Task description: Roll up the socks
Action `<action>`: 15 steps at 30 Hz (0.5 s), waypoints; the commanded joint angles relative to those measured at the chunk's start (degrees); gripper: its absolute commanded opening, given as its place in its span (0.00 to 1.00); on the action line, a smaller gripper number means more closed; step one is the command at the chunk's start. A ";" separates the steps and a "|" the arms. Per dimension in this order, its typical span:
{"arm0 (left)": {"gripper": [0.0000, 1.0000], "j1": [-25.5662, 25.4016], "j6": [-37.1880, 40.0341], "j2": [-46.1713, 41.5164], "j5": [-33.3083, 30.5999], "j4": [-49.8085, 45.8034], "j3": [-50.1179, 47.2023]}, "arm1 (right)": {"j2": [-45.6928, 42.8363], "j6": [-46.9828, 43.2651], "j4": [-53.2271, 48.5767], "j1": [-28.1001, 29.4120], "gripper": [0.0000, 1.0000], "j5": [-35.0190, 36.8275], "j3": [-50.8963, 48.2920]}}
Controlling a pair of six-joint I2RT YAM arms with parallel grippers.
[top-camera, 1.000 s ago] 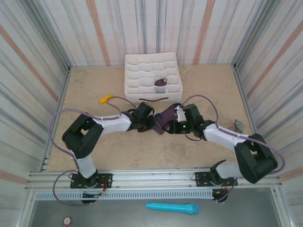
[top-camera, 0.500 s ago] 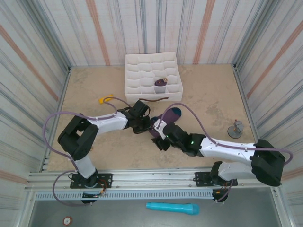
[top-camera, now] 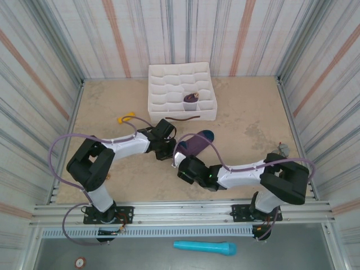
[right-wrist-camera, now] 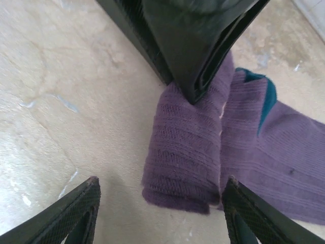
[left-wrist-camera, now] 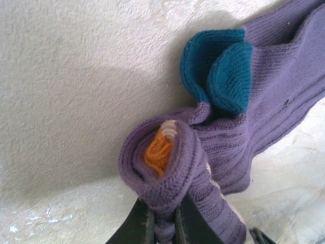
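Observation:
The socks (top-camera: 196,145) lie mid-table, purple, with a teal toe (top-camera: 207,135) at the far end. Their near end is wound into a roll (left-wrist-camera: 162,152) with orange cuff at its core. My left gripper (left-wrist-camera: 163,216) is shut on that roll from above, and in the top view the left gripper (top-camera: 170,148) sits at the roll's left. Teal heels (left-wrist-camera: 218,68) overlap beyond the roll. My right gripper (right-wrist-camera: 161,182) is open, its fingers (right-wrist-camera: 76,213) spread wide on either side of the roll's end (right-wrist-camera: 185,152), apart from it. From above, the right gripper (top-camera: 181,161) is just in front of the roll.
A white compartment box (top-camera: 163,84) stands at the back with one rolled sock (top-camera: 191,102) in a cell. A small yellow object (top-camera: 125,118) lies behind the left arm, and a grey stand (top-camera: 281,149) sits at the right wall.
My right arm has swung from the right of the socks round to their near side, and its gripper now faces the roll. The left gripper has kept its hold.

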 commanded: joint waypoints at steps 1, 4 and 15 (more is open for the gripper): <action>0.02 0.33 1.40 -2.03 1.30 -2.37 -1.12 | 2.56 -1.59 3.49 0.68 0.65 3.96 1.68; 0.02 0.60 1.60 -1.95 2.31 -2.37 -1.19 | 4.45 -1.74 4.61 0.70 0.65 4.95 1.67; 0.02 1.10 2.17 -2.05 3.37 -1.80 -1.80 | 10.10 0.71 5.52 0.18 0.40 5.95 1.69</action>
